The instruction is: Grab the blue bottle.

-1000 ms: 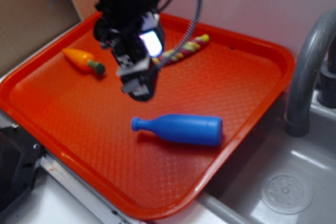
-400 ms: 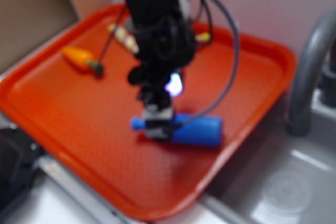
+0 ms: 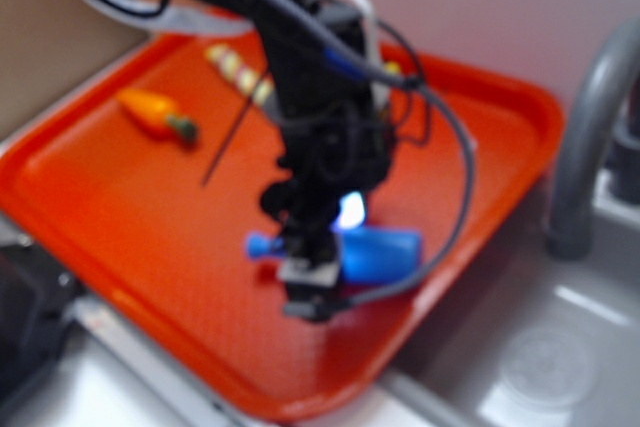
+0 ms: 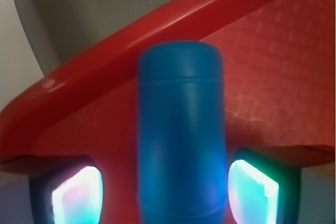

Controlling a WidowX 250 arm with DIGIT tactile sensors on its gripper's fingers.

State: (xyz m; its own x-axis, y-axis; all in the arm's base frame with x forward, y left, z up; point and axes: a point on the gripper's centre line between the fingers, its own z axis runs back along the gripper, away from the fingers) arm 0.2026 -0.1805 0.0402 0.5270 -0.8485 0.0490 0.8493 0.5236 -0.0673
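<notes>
Since the earlier frames the arm has been swinging from the back of the tray toward its front, and the gripper [image 3: 308, 292] is now reaching down over the blue bottle [image 3: 385, 253], which is lying on its side where it was before. In the exterior view the arm is hiding the middle of the bottle, so only the narrow cap end is showing to the left of the gripper and the wide body to the right. The bottle is resting on the red tray [image 3: 120, 247], toward its front right part.

In the wrist view the blue bottle [image 4: 181, 135] is running straight up the middle of the picture, and the two fingers [image 4: 76, 195] are sitting one on each side of its body. The gripper [image 4: 164, 192] is spread apart, with the bottle between the fingers; whether the pads are touching it is not clear, as narrow gaps are showing on both sides.

An orange toy carrot [image 3: 155, 113] is lying near the tray's back left, well apart from the bottle, and a striped stick-shaped toy [image 3: 235, 69] is lying near the back edge, partly behind the arm. To the right of the tray a grey faucet [image 3: 585, 137] is curving over a grey sink [image 3: 545, 367].
</notes>
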